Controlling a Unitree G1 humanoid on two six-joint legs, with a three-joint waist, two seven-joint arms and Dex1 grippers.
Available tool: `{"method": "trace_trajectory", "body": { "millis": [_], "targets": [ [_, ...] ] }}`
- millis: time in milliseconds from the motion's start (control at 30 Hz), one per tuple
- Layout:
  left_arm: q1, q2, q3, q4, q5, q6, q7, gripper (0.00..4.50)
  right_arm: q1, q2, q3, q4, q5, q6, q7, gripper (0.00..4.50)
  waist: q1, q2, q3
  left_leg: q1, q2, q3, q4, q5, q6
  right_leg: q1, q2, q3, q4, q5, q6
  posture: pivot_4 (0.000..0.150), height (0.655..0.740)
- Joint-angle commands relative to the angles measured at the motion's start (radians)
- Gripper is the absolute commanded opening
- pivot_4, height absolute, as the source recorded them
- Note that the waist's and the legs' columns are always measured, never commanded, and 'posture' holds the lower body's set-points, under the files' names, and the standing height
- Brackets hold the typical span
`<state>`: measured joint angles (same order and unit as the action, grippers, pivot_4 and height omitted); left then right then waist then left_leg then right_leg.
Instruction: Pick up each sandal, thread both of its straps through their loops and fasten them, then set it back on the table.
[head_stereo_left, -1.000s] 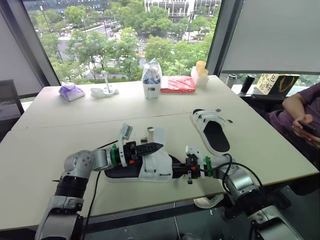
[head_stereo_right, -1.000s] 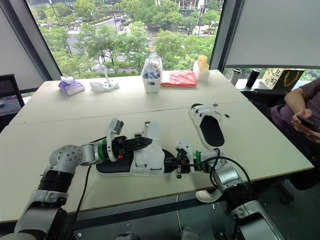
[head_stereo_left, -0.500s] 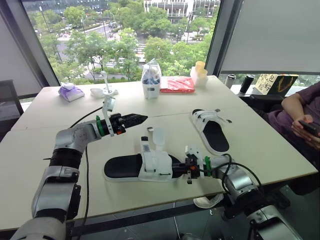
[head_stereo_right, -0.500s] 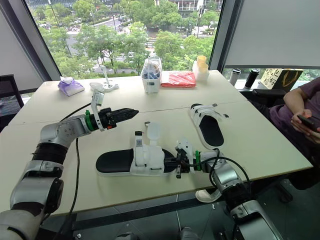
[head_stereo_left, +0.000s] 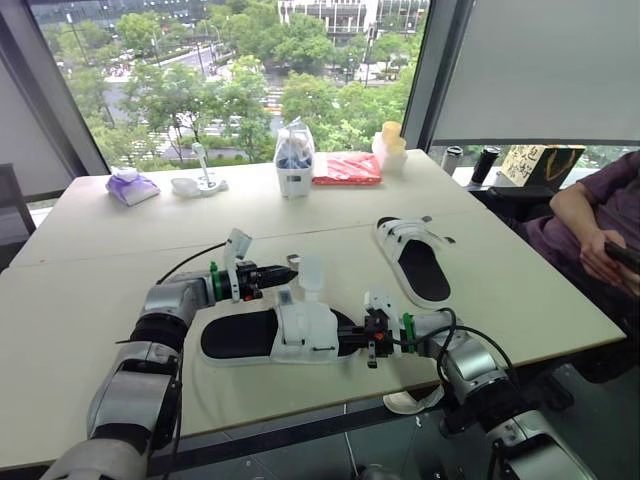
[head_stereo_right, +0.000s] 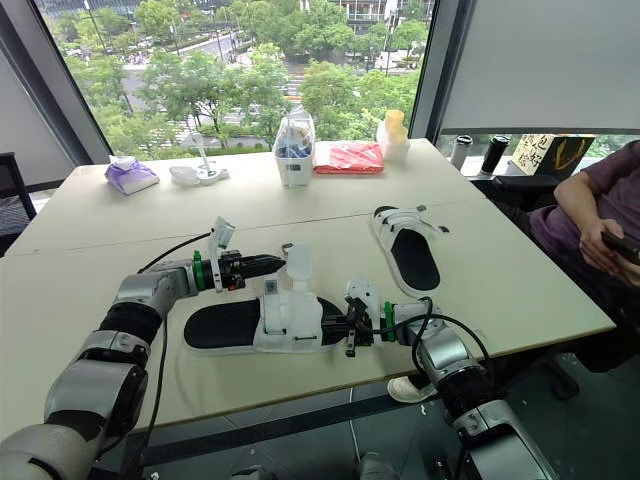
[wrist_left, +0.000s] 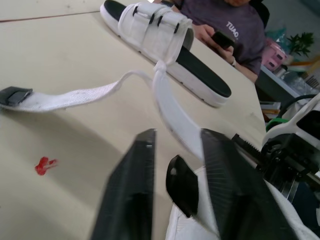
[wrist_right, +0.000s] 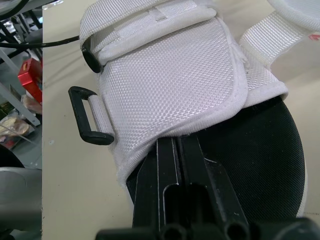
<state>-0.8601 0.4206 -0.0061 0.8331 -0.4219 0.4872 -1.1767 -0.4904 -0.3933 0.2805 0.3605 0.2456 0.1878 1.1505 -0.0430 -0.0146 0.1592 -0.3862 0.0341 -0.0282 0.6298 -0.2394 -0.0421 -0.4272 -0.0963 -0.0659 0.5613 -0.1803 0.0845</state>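
Though its thick sole looked light and fairly stiff to me, the open sandal (head_stereo_left: 270, 335) had soft webbing that would flop wherever it was let go. It lay flat on the desk (head_stereo_left: 100, 300), nearer the robot than the fastened sandal (head_stereo_left: 418, 262) and to that sandal's left. The right gripper (head_stereo_left: 358, 336) was clenched, slid in under the white upper from the end facing the fastened sandal, seemingly pinning the shoe. The left gripper (head_stereo_left: 280, 271), farther left again, was closing, just beside the loose strap (wrist_left: 172, 115). I judged the strap's free tip the place to pinch; held mid-length, it would buckle before reaching the black loop (wrist_right: 87, 117).
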Motion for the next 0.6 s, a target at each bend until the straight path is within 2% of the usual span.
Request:
{"method": "trace_trajectory", "body": {
  "millis": [33,300,433,600],
  "targets": [
    [0.009,0.011,0.002,-0.026,0.013,0.021,-0.053,0.04,0.06,-0.012,0.066,0.11,-0.104,0.046,-0.037,0.0,0.0,0.0,0.0,0.0,0.0,0.0,0.0,0.0,0.0,0.0,0.0,0.0,0.0,0.0,0.0,0.15,0.74],
    [-0.017,0.007,0.082,-0.051,-0.032,0.075,-0.027,0.04,0.061,-0.009,0.063,0.11,-0.103,0.048,-0.043,0.0,0.0,0.0,0.0,0.0,0.0,0.0,0.0,0.0,0.0,0.0,0.0,0.0,0.0,0.0,0.0,0.15,0.74],
    [-0.047,0.01,0.124,-0.107,-0.088,0.165,-0.043,0.04,0.06,-0.01,0.064,0.11,-0.101,0.049,-0.039,0.0,0.0,0.0,0.0,0.0,0.0,0.0,0.0,0.0,0.0,0.0,0.0,0.0,0.0,0.0,0.0,0.15,0.74],
    [-0.056,0.0,0.103,-0.079,-0.041,0.126,-0.027,0.04,0.057,-0.005,0.069,0.113,-0.103,0.05,-0.037,0.0,-0.001,0.0,0.0,0.0,0.0,0.0,0.0,0.0,0.0,0.0,0.0,0.0,-0.001,0.0,0.0,0.15,0.74]
  ]
}}
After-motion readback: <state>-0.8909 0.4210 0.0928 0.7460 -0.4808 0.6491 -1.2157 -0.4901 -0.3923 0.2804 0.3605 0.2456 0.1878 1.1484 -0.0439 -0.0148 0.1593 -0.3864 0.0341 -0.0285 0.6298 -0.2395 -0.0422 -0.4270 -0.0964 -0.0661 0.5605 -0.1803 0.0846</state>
